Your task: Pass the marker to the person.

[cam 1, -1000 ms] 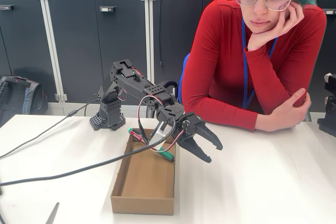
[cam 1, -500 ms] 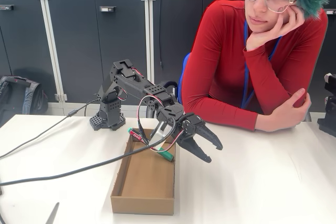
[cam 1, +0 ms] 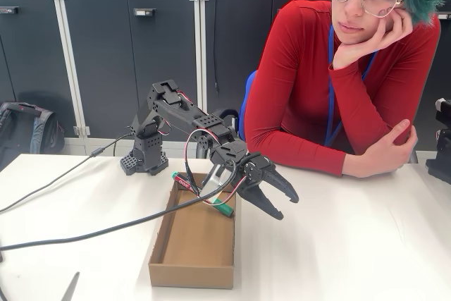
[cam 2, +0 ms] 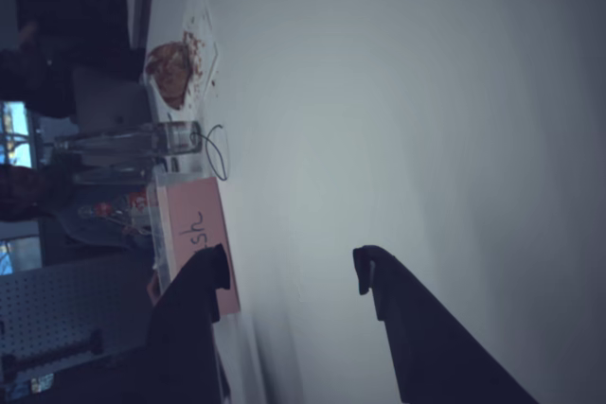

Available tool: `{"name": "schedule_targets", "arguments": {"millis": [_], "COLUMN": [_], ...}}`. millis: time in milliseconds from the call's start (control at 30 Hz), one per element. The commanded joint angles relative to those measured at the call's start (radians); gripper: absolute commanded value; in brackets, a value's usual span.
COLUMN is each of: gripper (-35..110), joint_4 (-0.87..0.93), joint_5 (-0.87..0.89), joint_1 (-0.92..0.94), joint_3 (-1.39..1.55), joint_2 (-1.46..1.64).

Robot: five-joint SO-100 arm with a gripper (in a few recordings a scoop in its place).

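Black end effector hovers w/ fingers apart, empty, just right of cardboard box on white counter. Marker lies across box's far end, green tip on right rim. Person seated behind counter.

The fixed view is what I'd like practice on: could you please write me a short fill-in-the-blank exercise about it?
1. The marker lies across the open cardboard ____.
2. The robot's hand holds nothing, and its fingers are ____.
3. The person wears a top coloured ____.
4. The hand hangs over the table on the box's ____ side in this view.

Missing words: box; open; red; right
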Motion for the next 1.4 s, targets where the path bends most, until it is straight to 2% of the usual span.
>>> {"name": "schedule_targets", "arguments": {"millis": [0, 1367], "gripper": [30, 30], "joint_4": [-0.003, 0.002], "joint_5": [-0.002, -0.015], "joint_1": [0.002, 0.015], "joint_3": [-0.008, -0.006], "joint_2": [0.12, 0.126]}}
